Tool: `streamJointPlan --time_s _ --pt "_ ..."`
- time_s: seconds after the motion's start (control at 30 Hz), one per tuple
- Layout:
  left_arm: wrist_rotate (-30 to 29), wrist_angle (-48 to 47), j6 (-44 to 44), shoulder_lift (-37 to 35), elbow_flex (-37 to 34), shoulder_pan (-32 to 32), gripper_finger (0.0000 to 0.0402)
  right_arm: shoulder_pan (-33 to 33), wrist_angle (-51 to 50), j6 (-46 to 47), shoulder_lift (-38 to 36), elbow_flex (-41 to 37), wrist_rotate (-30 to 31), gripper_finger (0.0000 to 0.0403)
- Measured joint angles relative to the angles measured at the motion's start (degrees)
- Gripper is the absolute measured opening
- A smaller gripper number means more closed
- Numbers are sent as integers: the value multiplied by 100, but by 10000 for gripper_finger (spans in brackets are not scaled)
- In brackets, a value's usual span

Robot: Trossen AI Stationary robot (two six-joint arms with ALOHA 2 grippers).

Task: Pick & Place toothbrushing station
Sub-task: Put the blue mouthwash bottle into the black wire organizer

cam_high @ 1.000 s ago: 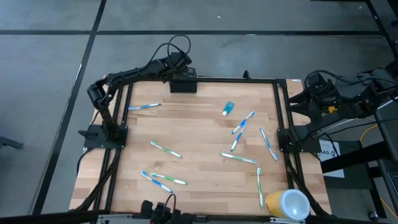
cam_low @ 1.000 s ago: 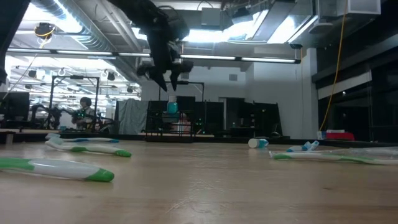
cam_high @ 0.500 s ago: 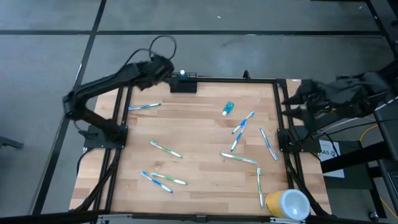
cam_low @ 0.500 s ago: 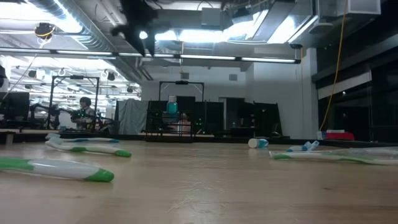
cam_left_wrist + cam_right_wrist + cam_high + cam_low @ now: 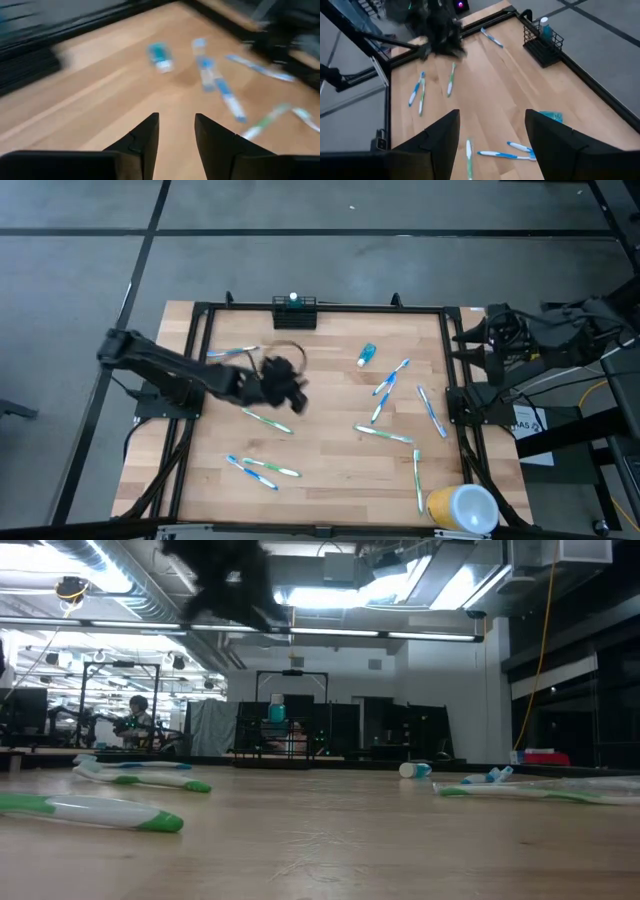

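The toothbrushing station, a small black wire-mesh caddy point(image 5: 295, 313), stands at the middle of the table's far edge with a white-capped teal bottle upright in it. Several blue and green toothbrushes lie flat on the wood, among them one point(image 5: 267, 420) just nearside of my left gripper. My left gripper point(image 5: 297, 392) hovers above the left-middle of the table, well nearside of the caddy, open with nothing between its fingers point(image 5: 176, 122). My right gripper point(image 5: 492, 120) waits open and raised beyond the table's right edge point(image 5: 470, 340).
A blue toothpaste tube point(image 5: 366, 355) lies right of centre near a cluster of toothbrushes point(image 5: 388, 385). A round yellow-and-white cup point(image 5: 462, 508) lies at the near right corner. A black frame point(image 5: 200, 330) rims the table. Bare wood shows around the centre point(image 5: 330, 395).
My left gripper has left the caddy at the far edge, swung briefly toward the far left corner, then swept fast toward the near edge and out over the left-middle of the table. The caddy stays in place with the bottle standing in it.
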Motion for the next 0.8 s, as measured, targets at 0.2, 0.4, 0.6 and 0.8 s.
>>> streamJointPlan --time_s 0.2,0.4,0.6,0.8 --pt "-420 1184 637 1481 355 62 116 0 -6 -76 -10 -1 -232 228" --pt "240 1622 790 2755 1218 571 137 0 -10 -133 -10 -2 -313 228" --pt "217 1147 246 3700 2400 907 172 0 -41 -133 -10 0 -470 228" --pt "295 455 -361 4596 3424 1194 182 4 -96 -151 -12 0 -560 228"
